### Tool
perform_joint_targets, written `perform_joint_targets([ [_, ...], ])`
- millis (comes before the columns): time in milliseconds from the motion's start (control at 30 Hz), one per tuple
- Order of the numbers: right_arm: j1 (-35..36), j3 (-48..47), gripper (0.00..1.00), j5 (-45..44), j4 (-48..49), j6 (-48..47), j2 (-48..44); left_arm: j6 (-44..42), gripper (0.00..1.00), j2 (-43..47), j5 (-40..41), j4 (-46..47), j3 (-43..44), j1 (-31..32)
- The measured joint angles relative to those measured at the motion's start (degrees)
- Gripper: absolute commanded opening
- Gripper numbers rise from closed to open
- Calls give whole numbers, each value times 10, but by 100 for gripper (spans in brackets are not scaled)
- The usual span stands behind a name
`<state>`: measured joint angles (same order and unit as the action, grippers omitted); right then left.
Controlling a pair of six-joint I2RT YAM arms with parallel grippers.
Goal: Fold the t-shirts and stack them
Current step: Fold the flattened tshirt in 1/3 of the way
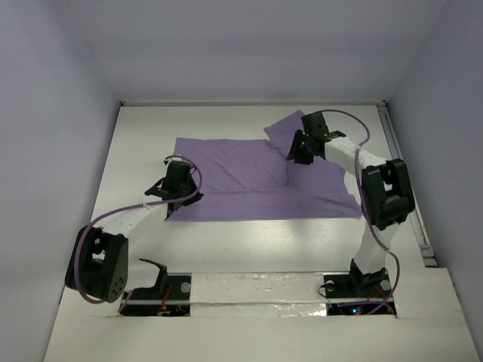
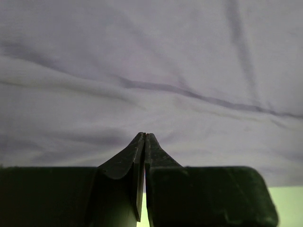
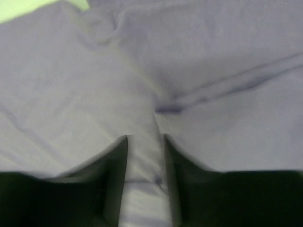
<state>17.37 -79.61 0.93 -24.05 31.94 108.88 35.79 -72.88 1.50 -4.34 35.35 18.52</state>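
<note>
The purple t-shirt lies spread out in the middle of the white table. One sleeve sticks out at the far right.

The left gripper sits at the shirt's near left corner. Its two fingers are pressed together. I cannot tell if any cloth is caught between them. The right gripper is on the shirt, just beside the sleeve. Its fingers are apart, and a ridge of cloth runs between them.

I think the step is getting hold of the shirt to make a fold. To do it well, the right fingers should squeeze only that ridge. Then both arms should lift and move together, slowly, so the thin cloth does not bunch up or slip out.

The walls are plain and pale. The table looks smooth, so the shirt may slide on it easily.
</note>
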Motion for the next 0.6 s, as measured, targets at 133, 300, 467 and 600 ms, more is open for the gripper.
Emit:
perform_joint_targets([
  [133,7,84,0,9,18,3,-101,1,0,-11,3,-2,39,52],
  [300,38,198,0,36,42,9,-194,3,0,-64,1,7,73,79],
  [467,67,300,0,62,57,18,-188,0,0,-120,2,-3,80,89],
  [600,70,322,0,66,66,25,-177,1,0,-140,3,-26,80,94],
])
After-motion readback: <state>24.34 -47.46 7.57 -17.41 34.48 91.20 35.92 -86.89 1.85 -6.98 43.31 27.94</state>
